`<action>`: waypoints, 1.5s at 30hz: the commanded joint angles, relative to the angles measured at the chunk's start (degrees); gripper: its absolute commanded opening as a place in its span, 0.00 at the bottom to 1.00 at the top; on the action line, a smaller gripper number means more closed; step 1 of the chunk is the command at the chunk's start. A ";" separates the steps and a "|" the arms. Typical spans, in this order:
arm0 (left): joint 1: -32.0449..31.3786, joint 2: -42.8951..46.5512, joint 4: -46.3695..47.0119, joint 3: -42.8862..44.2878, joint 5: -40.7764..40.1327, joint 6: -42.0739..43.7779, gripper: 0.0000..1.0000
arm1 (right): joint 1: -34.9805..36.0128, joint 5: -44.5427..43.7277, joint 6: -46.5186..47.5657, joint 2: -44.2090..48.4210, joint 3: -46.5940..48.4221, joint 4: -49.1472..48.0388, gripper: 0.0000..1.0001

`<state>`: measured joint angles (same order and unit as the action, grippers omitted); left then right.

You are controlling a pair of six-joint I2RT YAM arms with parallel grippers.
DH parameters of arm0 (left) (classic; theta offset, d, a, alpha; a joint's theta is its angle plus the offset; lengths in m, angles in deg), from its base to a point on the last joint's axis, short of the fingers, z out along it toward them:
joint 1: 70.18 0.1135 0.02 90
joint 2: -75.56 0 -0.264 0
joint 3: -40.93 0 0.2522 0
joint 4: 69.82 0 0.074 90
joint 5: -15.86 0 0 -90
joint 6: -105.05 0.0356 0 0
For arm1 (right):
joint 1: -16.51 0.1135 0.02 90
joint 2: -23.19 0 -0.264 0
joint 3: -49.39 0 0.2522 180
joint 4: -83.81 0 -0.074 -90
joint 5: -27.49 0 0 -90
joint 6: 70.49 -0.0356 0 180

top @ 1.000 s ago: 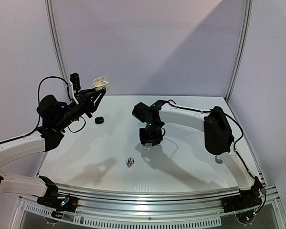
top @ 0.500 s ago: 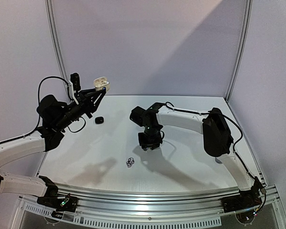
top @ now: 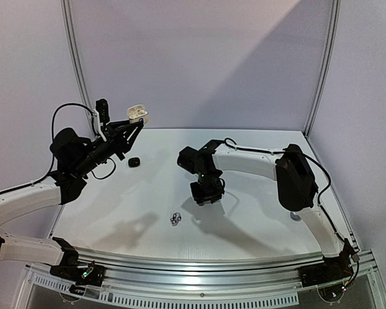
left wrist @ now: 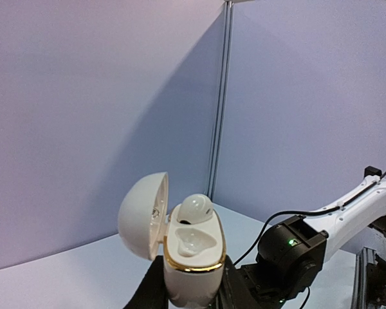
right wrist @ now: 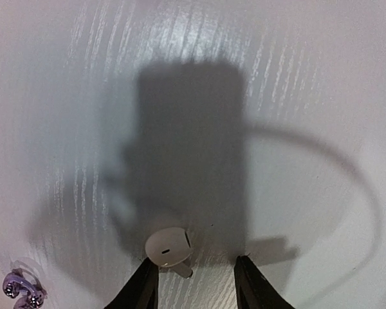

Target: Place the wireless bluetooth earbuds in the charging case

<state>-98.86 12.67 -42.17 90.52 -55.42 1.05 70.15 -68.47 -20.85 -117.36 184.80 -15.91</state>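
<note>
My right fingers [right wrist: 145, 288] are hanging apart over a white earbud [right wrist: 168, 246] on the tabletop [right wrist: 296, 96]; my left fingers [left wrist: 153, 291] are clamping the open charging case [left wrist: 192, 257].
In my right wrist view the earbud is lying bottom centre, inside the gap but crowding the frame-left finger, so I am judging a small frame-left shift before closing. The silvery earbuds [right wrist: 19, 293] are sitting lower left, clear of the fingers. The case is waiting aloft, upper left in the top view, one socket empty.

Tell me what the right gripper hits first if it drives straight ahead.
Likely the white earbud, just ahead by one finger of the open right gripper, then the table; depth is unclear.
</note>
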 commanded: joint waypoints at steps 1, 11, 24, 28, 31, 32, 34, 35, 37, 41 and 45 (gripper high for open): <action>0.55 0.58 -0.69 0.49 0.52 -0.16 0.00 | -0.05 2.54 4.82 1.72 -2.11 -1.27 0.42; 0.52 0.58 -1.39 1.01 0.70 0.01 0.00 | -1.92 5.27 7.23 1.82 -2.00 -8.08 0.39; 0.56 0.23 -1.59 1.26 0.78 -0.06 0.00 | -1.83 4.22 7.28 0.90 -1.57 -7.16 0.29; 0.56 0.18 -1.59 1.17 0.79 -0.17 0.00 | -1.86 2.28 7.34 1.41 -1.67 -4.75 0.29; 0.56 0.17 -1.59 1.09 0.83 -0.11 0.00 | -1.65 1.92 8.02 1.40 -1.62 -4.12 0.28; 0.56 0.18 -1.59 1.13 0.81 -0.08 0.00 | -1.60 1.94 8.09 1.37 -1.66 -4.24 0.26; 0.51 0.23 -1.59 1.02 0.79 -0.16 0.00 | -1.57 2.01 8.03 1.33 -1.60 -4.99 0.23; 0.51 0.21 -1.59 1.00 0.79 -0.17 0.00 | -1.53 2.16 8.02 1.40 -1.61 -5.40 0.23; 0.56 0.23 -1.67 0.99 0.88 -0.16 0.00 | -1.53 2.65 7.78 1.37 -1.41 -6.20 0.23; 0.56 0.35 -1.77 1.01 0.88 0.07 0.00 | -1.58 3.05 7.84 0.75 -0.36 -6.09 0.19; 0.55 0.36 -1.84 1.02 0.97 0.11 0.00 | -1.53 3.06 7.80 0.70 -0.44 -5.68 0.11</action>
<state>-98.86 12.67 -42.85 90.52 -55.11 1.05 68.47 -65.35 -13.11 -116.60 183.51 -21.63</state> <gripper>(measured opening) 0.226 0.156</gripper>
